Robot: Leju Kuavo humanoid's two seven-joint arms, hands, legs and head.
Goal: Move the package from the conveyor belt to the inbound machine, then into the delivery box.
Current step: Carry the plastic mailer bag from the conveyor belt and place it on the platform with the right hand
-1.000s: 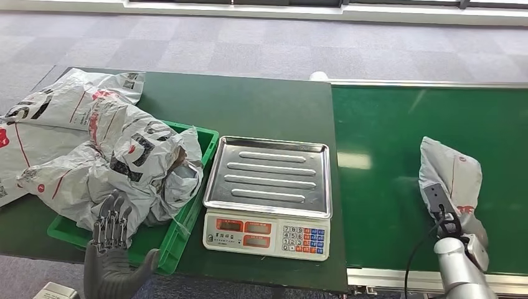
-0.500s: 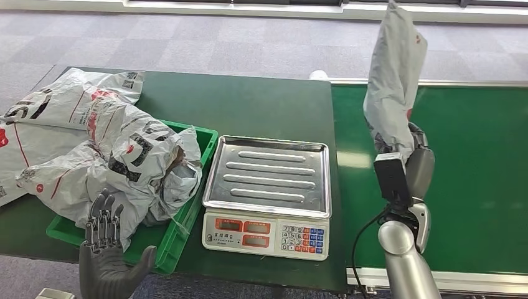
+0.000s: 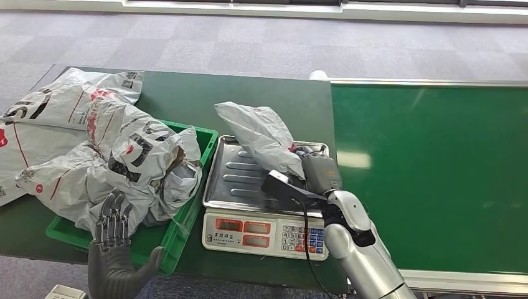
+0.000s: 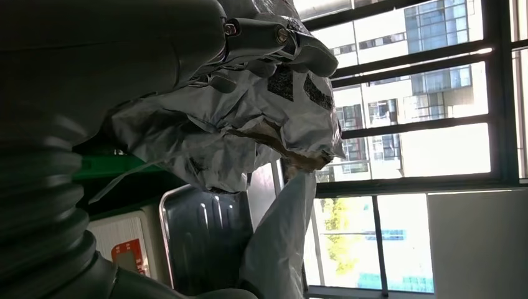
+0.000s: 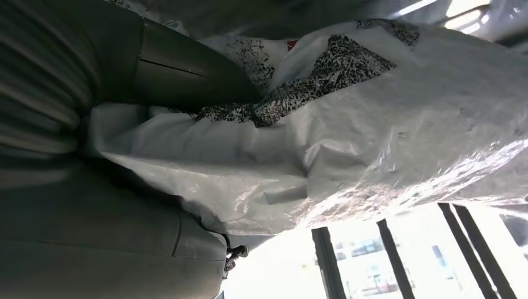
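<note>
A grey plastic package (image 3: 261, 136) hangs over the steel pan of the scale (image 3: 240, 180), gripped by my right hand (image 3: 314, 169) at its lower end. The right wrist view shows the crinkled package (image 5: 348, 149) pressed against the hand's thumb. The conveyor belt (image 3: 429, 168) lies to the right with nothing on it. A green delivery box (image 3: 180, 233) at the left holds several grey packages (image 3: 137, 162). My left hand (image 3: 112, 249) hovers at the box's near edge, fingers spread and holding nothing. In the left wrist view the packages (image 4: 249, 118) and the scale pan (image 4: 199, 237) lie beyond its fingers.
More grey packages (image 3: 56, 106) lie on the dark green table left of the box. The scale's keypad and display (image 3: 268, 235) face me at the table's near edge. Grey carpet lies beyond the table.
My right arm has swung left from above the conveyor belt to the scale, carrying the package down over the pan. The left hand has barely moved.
</note>
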